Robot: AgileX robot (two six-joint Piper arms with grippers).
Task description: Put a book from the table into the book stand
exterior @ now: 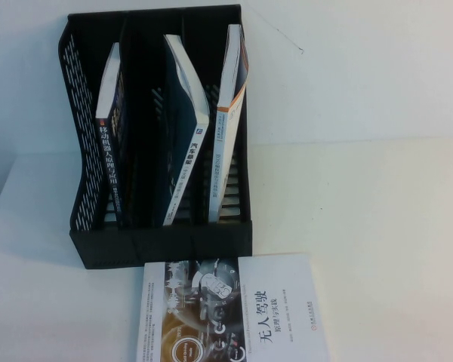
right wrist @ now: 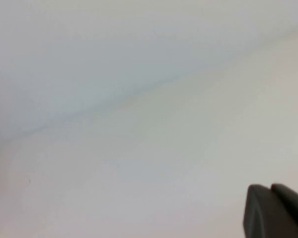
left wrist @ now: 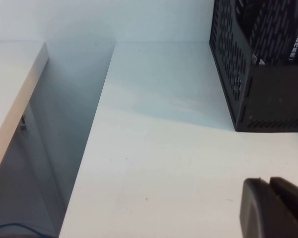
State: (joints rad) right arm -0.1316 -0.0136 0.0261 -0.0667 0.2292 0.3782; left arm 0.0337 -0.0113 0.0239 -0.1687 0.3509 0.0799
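office-like desk setup: bare white table (exterior: 392, 226), black book stand (exterior: 158, 234) holding technical books.

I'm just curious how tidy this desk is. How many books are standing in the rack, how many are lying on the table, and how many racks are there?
Books standing in the book stand: 3, namely the black one, the dark teal one and the orange-edged one
Books lying on the table: 1, the white-and-grey one
Racks: 1
Total: 5
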